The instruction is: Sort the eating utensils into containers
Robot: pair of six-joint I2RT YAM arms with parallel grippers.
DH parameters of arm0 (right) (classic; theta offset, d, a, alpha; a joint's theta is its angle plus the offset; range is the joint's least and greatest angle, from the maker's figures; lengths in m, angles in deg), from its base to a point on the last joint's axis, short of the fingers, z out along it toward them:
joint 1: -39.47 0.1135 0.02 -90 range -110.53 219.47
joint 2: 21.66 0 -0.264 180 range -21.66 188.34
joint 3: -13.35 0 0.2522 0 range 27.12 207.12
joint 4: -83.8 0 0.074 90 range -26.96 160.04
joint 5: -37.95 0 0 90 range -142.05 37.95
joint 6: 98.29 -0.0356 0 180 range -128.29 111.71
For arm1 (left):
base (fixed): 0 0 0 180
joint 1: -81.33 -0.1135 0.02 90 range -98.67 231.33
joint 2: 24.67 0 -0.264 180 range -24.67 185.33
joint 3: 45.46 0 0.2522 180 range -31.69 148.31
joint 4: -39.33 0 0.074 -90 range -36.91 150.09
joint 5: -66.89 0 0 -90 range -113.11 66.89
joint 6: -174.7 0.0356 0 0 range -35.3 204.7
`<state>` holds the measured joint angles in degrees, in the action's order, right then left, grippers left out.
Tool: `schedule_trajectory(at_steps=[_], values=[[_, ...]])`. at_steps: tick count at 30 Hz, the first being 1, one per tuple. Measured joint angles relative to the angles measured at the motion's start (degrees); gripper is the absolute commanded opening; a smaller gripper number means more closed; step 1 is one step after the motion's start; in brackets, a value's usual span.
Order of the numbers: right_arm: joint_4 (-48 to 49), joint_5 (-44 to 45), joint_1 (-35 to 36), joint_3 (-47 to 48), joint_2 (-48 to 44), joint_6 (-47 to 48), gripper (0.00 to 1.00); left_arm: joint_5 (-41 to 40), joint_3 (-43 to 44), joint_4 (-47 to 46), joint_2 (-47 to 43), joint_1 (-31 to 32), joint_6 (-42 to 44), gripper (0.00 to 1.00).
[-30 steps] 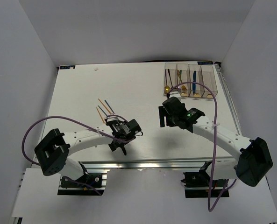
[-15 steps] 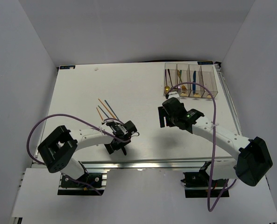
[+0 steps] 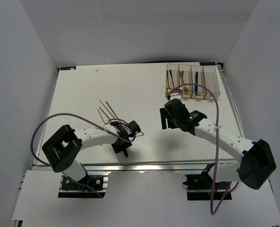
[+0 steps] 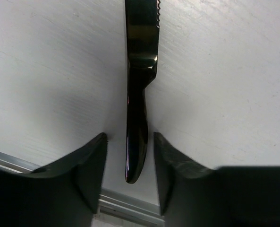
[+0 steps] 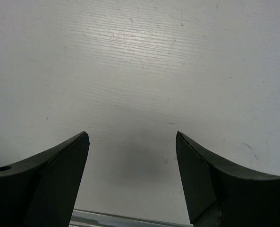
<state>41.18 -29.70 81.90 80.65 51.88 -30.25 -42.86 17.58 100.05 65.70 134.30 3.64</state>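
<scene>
A black knife (image 4: 139, 94) lies on the white table, its serrated blade pointing away and its handle end toward me. My left gripper (image 4: 130, 146) is open and low over the table, its two fingers on either side of the handle with a small gap on each side. In the top view the left gripper (image 3: 121, 144) is near the table's front edge and hides most of the knife. Thin orange and blue chopsticks (image 3: 105, 109) lie just behind it. The clear containers (image 3: 192, 81) stand at the back right and hold some cutlery. My right gripper (image 5: 132, 142) is open and empty over bare table.
The table's metal front edge (image 4: 125, 205) lies right in front of the knife's handle end. The right arm (image 3: 210, 132) reaches from the near right toward the middle. White walls enclose the table on three sides.
My left gripper has dropped toward the front edge and settled around the knife handle, and the left arm's elbow has swung right. The right arm has not moved.
</scene>
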Motion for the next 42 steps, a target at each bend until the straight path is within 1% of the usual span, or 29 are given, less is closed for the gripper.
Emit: schedule_trajectory(at_steps=[1,6,8,9,10,14,15,16,19,24,27,28,29,31,32,33,35,36,38,40,41,42], values=[[0.0,-0.2,0.0,0.0,-0.3,0.0,0.79,0.3,0.0,-0.1,0.0,0.0,0.2,0.39],[0.0,-0.7,0.0,0.1,-0.9,0.6,0.78,1.2,-0.2,-0.9,-0.1,0.0,0.3,0.34],[0.0,-1.0,0.0,0.2,-0.9,0.9,0.78,1.2,-0.6,-1.2,-0.5,0.0,0.1,0.28],[0.1,-1.2,0.0,0.2,-1.0,1.0,0.78,1.2,-1.0,-1.6,-0.9,0.0,0.0,0.06],[0.1,-1.5,0.0,0.2,-1.1,1.2,0.78,1.4,-1.6,-2.1,-1.4,0.0,-0.4,0.00],[0.5,-3.3,0.0,0.2,-2.2,1.5,0.77,1.8,-4.1,-5.2,-3.7,0.0,-0.1,0.00],[0.7,-3.9,0.0,0.2,-2.5,1.6,0.78,1.7,-4.0,-4.7,-4.9,0.0,-0.1,0.00],[0.9,-4.5,0.0,0.2,-2.8,1.6,0.78,1.8,-4.8,-7.2,-6.4,0.0,0.1,0.00],[2.3,-7.2,0.0,-0.1,-3.2,1.8,0.79,1.6,-6.3,-9.5,-5.8,0.7,0.6,0.00],[8.1,-13.9,0.0,-4.1,-5.5,1.8,0.80,-3.6,-5.1,-6.8,-4.8,4.3,1.3,0.00],[9.5,-15.3,0.0,-4.5,-4.7,1.5,0.85,-5.4,-3.9,-3.8,-3.7,5.6,1.4,0.00],[9.8,-15.2,0.0,-4.5,-4.1,1.5,0.86,-6.0,-3.4,-2.7,-3.4,5.9,1.4,0.03],[9.7,-14.8,-0.1,-4.3,-3.3,1.6,0.86,-6.7,-2.8,-1.1,-3.0,6.2,1.4,0.19],[8.5,-14.5,-0.5,-3.0,-1.0,2.1,0.88,-8.0,-0.8,2.0,-2.5,6.7,1.6,0.38],[7.7,-14.3,-0.8,-2.0,0.3,2.7,0.89,-8.8,0.6,3.8,-2.5,7.1,1.7,0.55],[6.6,-14.2,-1.2,-0.5,1.8,3.3,0.89,-9.9,2.6,5.6,-2.5,7.5,1.6,0.61],[5.3,-14.4,-2.3,2.2,4.3,4.9,0.89,-11.9,6.6,7.6,-2.6,8.3,1.9,0.71],[4.7,-14.7,-2.7,3.3,5.0,5.9,0.89,-12.9,8.4,8.3,-2.7,8.6,2.1,0.75],[3.8,-15.0,-3.4,4.8,6.2,7.6,0.89,-14.6,10.6,9.0,-3.3,9.2,2.6,0.80],[3.1,-15.0,-3.8,5.1,6.6,9.3,0.89,-15.8,10.8,8.9,-4.8,9.6,3.6,0.83],[2.4,-15.0,-3.8,5.1,6.7,10.3,0.89,-16.1,10.6,8.7,-5.9,9.8,4.0,0.86],[1.9,-15.0,-3.8,5.1,6.8,11.2,0.89,-16.3,10.3,8.4,-7.0,9.8,4.4,0.86]])
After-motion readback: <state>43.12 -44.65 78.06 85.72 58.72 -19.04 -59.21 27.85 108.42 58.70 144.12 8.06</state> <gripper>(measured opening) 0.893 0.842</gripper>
